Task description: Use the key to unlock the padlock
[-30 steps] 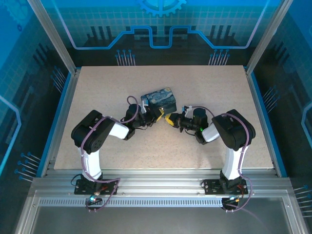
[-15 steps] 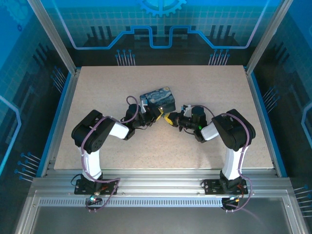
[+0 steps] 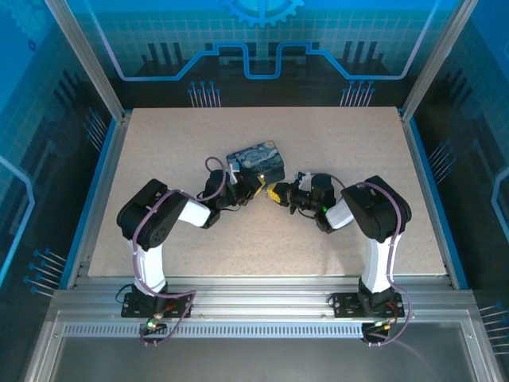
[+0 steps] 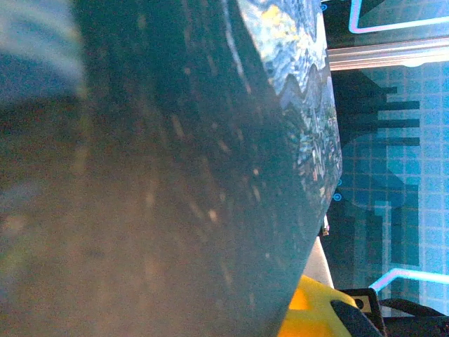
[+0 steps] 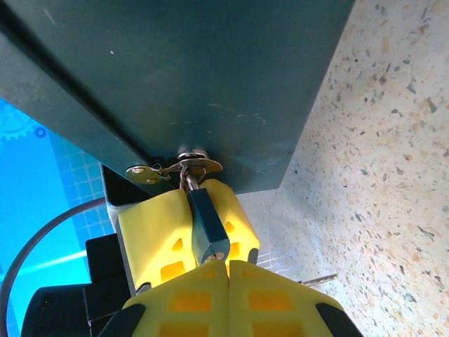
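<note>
The padlock [image 5: 205, 219] has a dark-blue body and a silvery shackle through the hasp of the starry-night tin [image 3: 256, 161]. My left gripper [image 3: 262, 189] is shut on it, its yellow fingers [image 5: 151, 235] pressing both sides of the body. My right gripper [image 5: 228, 272] is shut, its tips meeting right at the padlock's keyhole end; whether anything sits between them is hidden. A thin grey-brass key [image 5: 319, 281] pokes out beside my right finger, low over the table. In the left wrist view the tin's [image 4: 175, 175] side is pressed close to the camera.
A small brass piece on a ring [image 5: 147, 173] hangs at the hasp. The speckled table [image 3: 334, 143] spreads all around the tin. Both arms meet mid-table, with my right gripper [image 3: 276, 195] just right of the left one.
My right gripper has crept a little left toward the padlock, and the tin has shifted slightly with it. Both grips are unchanged.
</note>
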You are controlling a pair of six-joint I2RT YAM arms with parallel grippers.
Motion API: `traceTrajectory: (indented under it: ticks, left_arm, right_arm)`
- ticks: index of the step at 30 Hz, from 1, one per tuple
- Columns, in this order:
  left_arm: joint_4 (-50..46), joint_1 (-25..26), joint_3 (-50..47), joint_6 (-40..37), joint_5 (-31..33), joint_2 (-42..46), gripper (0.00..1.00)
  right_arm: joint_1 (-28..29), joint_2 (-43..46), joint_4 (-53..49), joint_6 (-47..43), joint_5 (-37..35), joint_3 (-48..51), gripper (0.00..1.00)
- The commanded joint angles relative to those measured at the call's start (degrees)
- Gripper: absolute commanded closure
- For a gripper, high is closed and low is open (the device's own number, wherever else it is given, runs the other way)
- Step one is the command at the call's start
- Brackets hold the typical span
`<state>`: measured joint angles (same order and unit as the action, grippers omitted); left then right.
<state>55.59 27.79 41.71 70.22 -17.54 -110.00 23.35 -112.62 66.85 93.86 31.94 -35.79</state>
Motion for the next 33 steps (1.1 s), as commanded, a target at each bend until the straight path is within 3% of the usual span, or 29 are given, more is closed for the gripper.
traceTrajectory:
  ticks: [1, 6, 12, 18, 25, 33]
  left_arm:
    - [4.05, 3.30, 0.63, 0.62, -11.43, -0.04, 1.00]
    - [3.44, 3.07, 0.43, 0.52, -11.45, 0.28, 1.00]
    - [-0.61, 1.27, -0.22, -1.02, -10.26, 2.32, 1.00]
    - [-4.69, 0.24, 0.20, -2.61, -9.81, 3.99, 1.00]
    - [-8.46, 0.33, 0.85, -3.81, -9.00, 5.77, 1.00]
    - [-20.07, 1.39, 4.42, -7.64, -7.81, 9.26, 1.00]
  right_arm:
    - [1.90, 0.69, -2.22, -2.37, -3.58, -2.68, 1.00]
    - [1.79, 0.33, -1.08, -2.86, -2.70, -1.71, 0.99]
    - [0.66, 5.09, -6.67, -8.89, -1.81, 1.64, 0.83]
    - [-1.30, 13.62, -20.62, -18.72, -0.33, 4.92, 0.70]
    - [-2.22, 25.36, -44.34, -34.42, -2.36, 5.56, 0.67]
    - [-0.79, 34.89, -67.55, -51.12, -10.96, 1.65, 0.67]
